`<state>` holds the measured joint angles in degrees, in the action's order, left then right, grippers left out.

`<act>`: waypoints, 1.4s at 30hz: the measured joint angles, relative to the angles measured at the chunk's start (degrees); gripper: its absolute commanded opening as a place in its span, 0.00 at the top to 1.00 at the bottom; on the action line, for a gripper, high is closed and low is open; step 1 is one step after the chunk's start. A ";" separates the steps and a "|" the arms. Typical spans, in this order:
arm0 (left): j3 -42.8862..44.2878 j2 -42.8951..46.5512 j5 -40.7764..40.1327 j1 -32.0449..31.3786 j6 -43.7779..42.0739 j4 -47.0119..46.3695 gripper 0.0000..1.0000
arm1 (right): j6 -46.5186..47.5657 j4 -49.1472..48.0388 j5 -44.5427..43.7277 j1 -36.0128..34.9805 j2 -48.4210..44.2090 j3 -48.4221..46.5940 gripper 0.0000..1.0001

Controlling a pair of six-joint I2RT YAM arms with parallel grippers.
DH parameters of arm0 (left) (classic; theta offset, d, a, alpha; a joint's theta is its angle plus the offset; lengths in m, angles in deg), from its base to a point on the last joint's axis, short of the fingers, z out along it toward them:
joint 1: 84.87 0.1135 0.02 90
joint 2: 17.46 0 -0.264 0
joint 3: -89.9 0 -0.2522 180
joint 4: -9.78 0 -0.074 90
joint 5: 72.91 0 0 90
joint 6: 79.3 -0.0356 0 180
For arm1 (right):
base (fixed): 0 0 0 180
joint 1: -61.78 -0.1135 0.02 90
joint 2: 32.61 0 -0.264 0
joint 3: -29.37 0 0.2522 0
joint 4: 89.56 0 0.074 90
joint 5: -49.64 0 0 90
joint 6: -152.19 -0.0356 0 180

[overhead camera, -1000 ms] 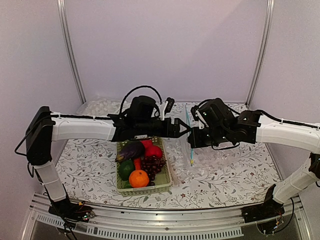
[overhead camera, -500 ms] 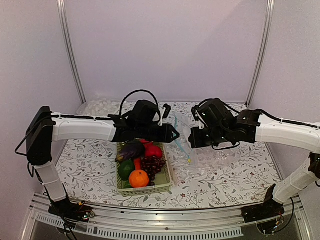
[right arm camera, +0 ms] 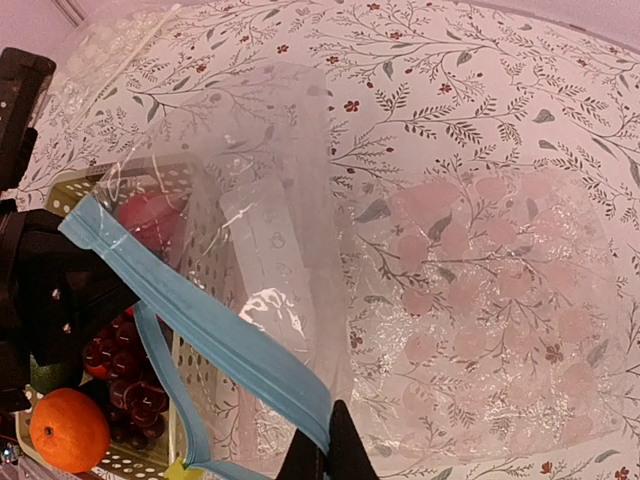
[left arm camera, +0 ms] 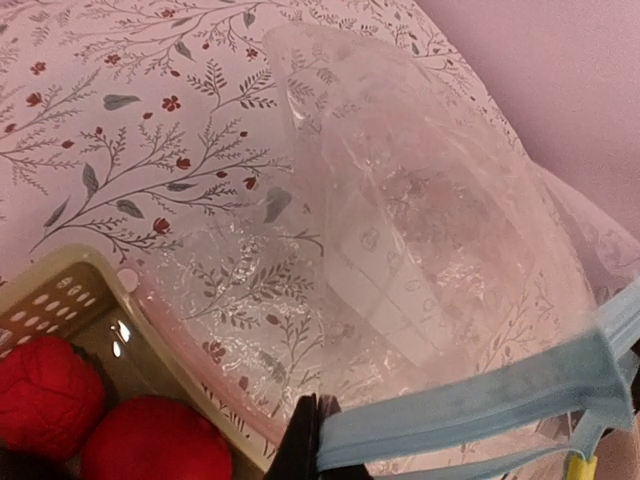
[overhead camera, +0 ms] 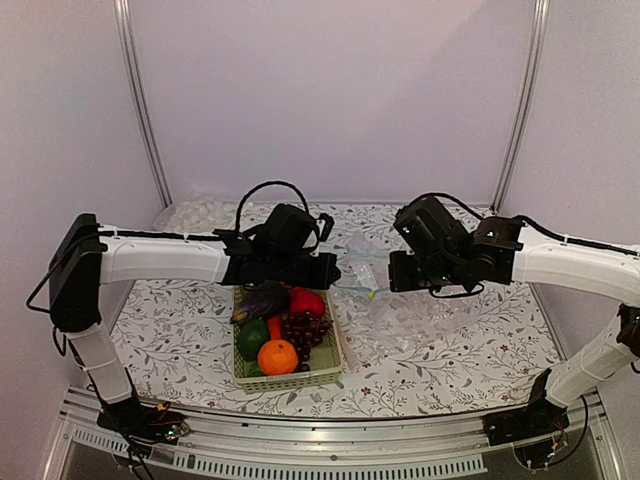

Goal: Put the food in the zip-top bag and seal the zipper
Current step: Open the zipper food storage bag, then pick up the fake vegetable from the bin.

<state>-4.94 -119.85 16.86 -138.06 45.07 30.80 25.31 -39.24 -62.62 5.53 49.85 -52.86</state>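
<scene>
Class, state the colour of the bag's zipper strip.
Light blue zipper; clearest in the right wrist view.

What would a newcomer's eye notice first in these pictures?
The clear zip-top bag hangs above mid-table, its light-blue zipper gripped at either end by the left gripper and the right gripper. Below the left gripper sits a green basket of bright toy food.

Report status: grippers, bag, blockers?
Left gripper and right gripper both shut on the zipper, strip stretched between them. Zip-top bag held up, no food inside. Food all in the basket. No blocker seen.
</scene>
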 measured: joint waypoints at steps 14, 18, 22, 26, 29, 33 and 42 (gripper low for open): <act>0.04 -0.07 2.89 -0.44 -2.71 0.42 0.67 | 0.02 -0.13 1.86 -0.11 0.17 -0.70 1.00; 0.00 -0.04 6.14 -0.55 -2.75 -2.54 0.38 | -0.20 0.04 1.84 -0.11 1.31 -0.72 1.00; -1.53 1.40 7.45 -0.66 -2.93 -5.40 0.20 | -0.44 1.31 1.62 -0.11 3.13 -1.42 1.00; -5.53 6.10 7.96 -0.66 -3.19 -7.72 0.14 | -0.46 2.67 1.38 -0.11 4.22 -2.29 1.00; -8.72 10.95 8.17 -0.66 -3.39 -8.87 0.10 | -0.48 3.06 1.38 -0.11 4.74 -2.64 1.00; -12.57 17.11 6.82 -0.63 -3.54 -8.28 0.09 | -0.44 3.37 1.36 -0.11 5.14 -3.26 1.00; -16.87 23.65 -2.93 2.60 -3.87 7.13 0.01 | 0.28 3.32 1.70 -0.11 5.16 -4.55 1.00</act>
<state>-21.81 -96.20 13.93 -135.46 41.20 37.93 25.59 -35.92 -60.92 5.42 55.00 -57.40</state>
